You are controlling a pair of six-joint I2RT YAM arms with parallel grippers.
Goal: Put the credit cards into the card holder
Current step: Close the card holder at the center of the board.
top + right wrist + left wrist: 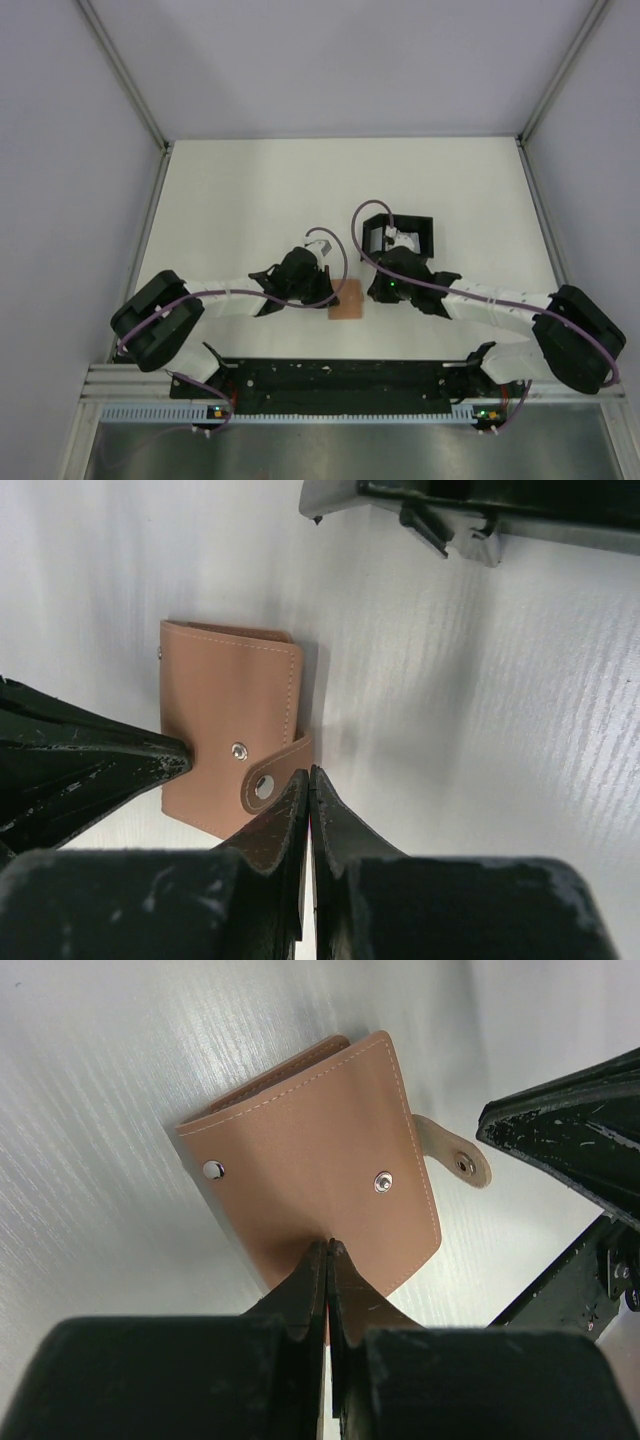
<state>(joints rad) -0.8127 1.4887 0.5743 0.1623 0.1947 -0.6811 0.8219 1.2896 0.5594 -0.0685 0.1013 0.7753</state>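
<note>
The tan card holder (347,300) lies flat and folded closed on the white table between my two arms. Its snap strap (455,1150) sticks out unfastened on the side toward the right arm. My left gripper (328,1245) is shut, its tips meeting just over the holder's (310,1160) near edge, with nothing between them. My right gripper (310,772) is shut too, its tips right beside the strap (270,780) at the holder's (230,730) edge, gripping nothing. What look like the credit cards are in a black tray.
A black square open tray (400,235) with something white inside stands just behind the right gripper; its rim (470,510) shows at the top of the right wrist view. White walls and metal posts fence the table.
</note>
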